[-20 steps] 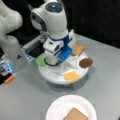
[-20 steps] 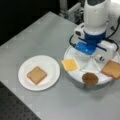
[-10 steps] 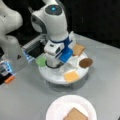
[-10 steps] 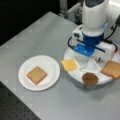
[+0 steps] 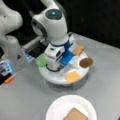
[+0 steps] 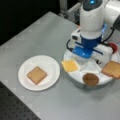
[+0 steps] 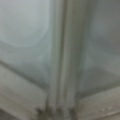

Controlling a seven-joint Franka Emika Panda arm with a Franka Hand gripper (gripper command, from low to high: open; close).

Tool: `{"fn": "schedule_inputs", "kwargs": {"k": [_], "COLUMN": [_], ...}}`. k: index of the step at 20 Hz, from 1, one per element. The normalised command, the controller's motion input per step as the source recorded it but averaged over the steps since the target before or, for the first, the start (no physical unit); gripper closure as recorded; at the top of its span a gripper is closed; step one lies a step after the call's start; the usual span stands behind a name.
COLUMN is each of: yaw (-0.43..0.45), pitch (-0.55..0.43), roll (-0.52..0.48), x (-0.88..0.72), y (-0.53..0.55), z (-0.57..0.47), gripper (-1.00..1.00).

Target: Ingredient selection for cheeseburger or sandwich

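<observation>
In a front view the arm hangs low over a round white tray [image 5: 52, 77] with raised dividers. The gripper [image 5: 57, 67] is down inside the tray, hidden by the blue and white wrist; whether it is released or clenched cannot be told, and nothing shows in its grasp. Four ingredients lie on the tray: one green lettuce [image 5: 41, 61] at the left rim, one toast [image 5: 79, 49] at the far right rim, one brown patty [image 5: 86, 62] at the right rim, and one yellow cheese [image 5: 72, 75] at the near rim. A white plate [image 5: 60, 107] sits at the bottom, apart from the tray, with one second toast [image 5: 75, 115] on it.

In a front view from the opposite side, the gripper [image 6: 88, 58] is again hidden behind the wrist, low over the tray [image 6: 77, 78]. Here the count is one cheese [image 6: 70, 65] at the left, one patty [image 6: 90, 79] at the near rim, one toast [image 6: 112, 69] at the right, and one red tomato [image 6: 113, 47] peeping out behind the arm. The plate [image 6: 50, 67] lies to the left, close beside the tray, carrying its single toast [image 6: 36, 75] alone; no stack is built on it.

The wrist view shows only pale tray surface with a raised divider [image 7: 61, 62] running down the middle, seen from very close. No ingredient shows there.
</observation>
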Motion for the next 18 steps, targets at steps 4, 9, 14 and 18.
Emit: {"fn": "schedule_inputs", "kwargs": {"k": [4, 9, 14, 18], "yaw": [0.252, 0.75, 0.834, 0.558], "pitch": [-0.198, -0.217, -0.081, -0.014], "roll": [-0.145, -0.122, 0.075, 0.169], "x": [0.03, -0.06, -0.12, -0.09], "y": [0.03, 0.0, -0.05, -0.1], "z": [-0.13, -0.13, -0.09, -0.11], "gripper": [-1.0, -1.0, -1.0, -1.0]}}
